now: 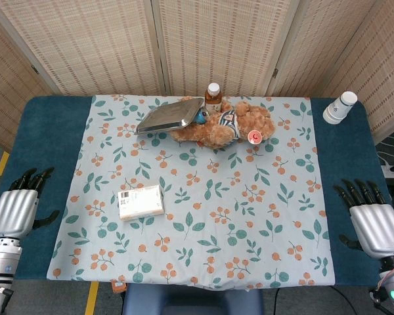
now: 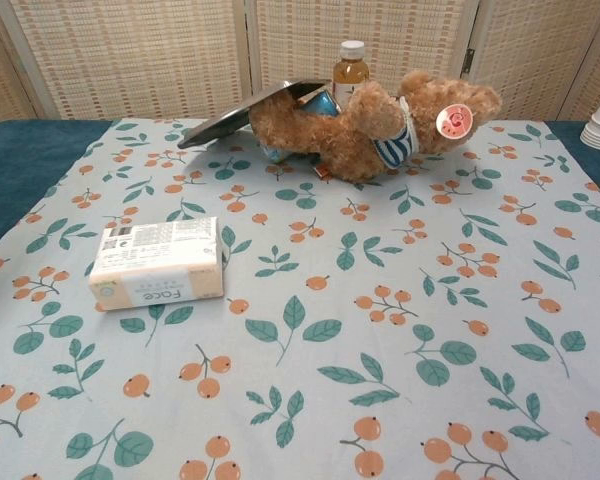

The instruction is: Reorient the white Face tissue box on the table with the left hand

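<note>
- White tissue box (image 1: 140, 201) lies flat on the floral cloth (image 1: 249, 216), left of centre, long side roughly across the table; "Face" print on its near side wall reads upside down in the chest view, likely why it needs turning.
- Left hand (image 1: 14, 210) hovers over the blue table (image 1: 52, 144) edge off the cloth, fingers apart, holding nothing; well apart from the box, so the reach is not begun.
- Right hand (image 1: 375, 226) sits mirrored at the far right edge, fingers spread, empty; the task doesn't need it, so parked is fine.
- Box has free cloth on all sides, easy side approach from the left.
- Teddy bear (image 2: 365, 125) lies on its side at the back, a metal tray (image 1: 171, 115) propped on it, bottle (image 2: 350, 70) behind; all well clear of the box.
- White cup stack (image 1: 339, 108) at back right, out of the way.
</note>
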